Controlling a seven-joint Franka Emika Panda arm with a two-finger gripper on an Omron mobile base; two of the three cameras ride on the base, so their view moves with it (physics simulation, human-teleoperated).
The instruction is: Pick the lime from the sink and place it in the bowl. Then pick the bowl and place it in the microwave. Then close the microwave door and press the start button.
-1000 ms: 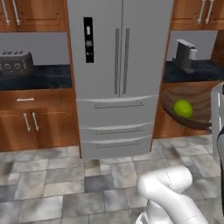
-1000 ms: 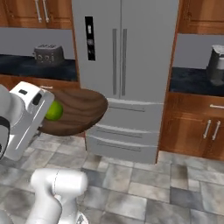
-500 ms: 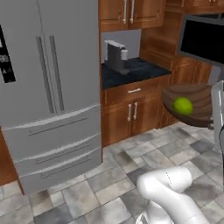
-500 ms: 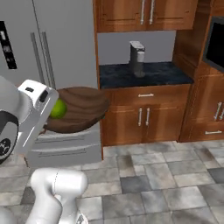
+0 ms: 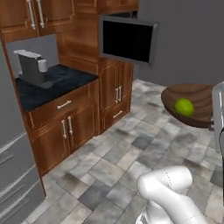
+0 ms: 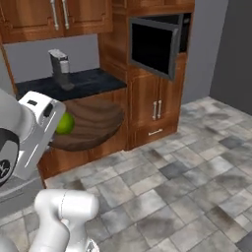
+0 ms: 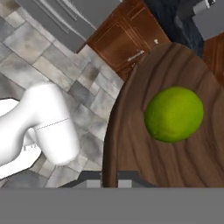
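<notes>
The dark brown bowl [image 5: 194, 101] hangs in the air over the tiled floor, and the lime [image 5: 184, 106] lies inside it. In the hand view the lime [image 7: 174, 114] rests on the wooden bowl [image 7: 131, 144], and my gripper [image 7: 109, 180] is shut on the bowl's near rim. From the right base view the bowl [image 6: 91, 127] sticks out from my hand, with the lime [image 6: 64, 123] close to the wrist. The microwave [image 6: 184, 25] sits in the wooden cabinet wall ahead, its door [image 6: 153, 45] swung open. That door [image 5: 127, 40] also faces the left base view.
A grey coffee machine [image 5: 30, 68] stands on a dark counter [image 5: 52, 85] over wooden cabinets [image 5: 74, 127]. The grey fridge [image 5: 11, 179] is at the far left edge. Tiled floor [image 6: 197, 187] spreads toward a grey wall on the right.
Both base views have swung: the fridge slid off to the left, and the counter, then the microwave, came into view. The bowl with the lime stays held in the same place.
</notes>
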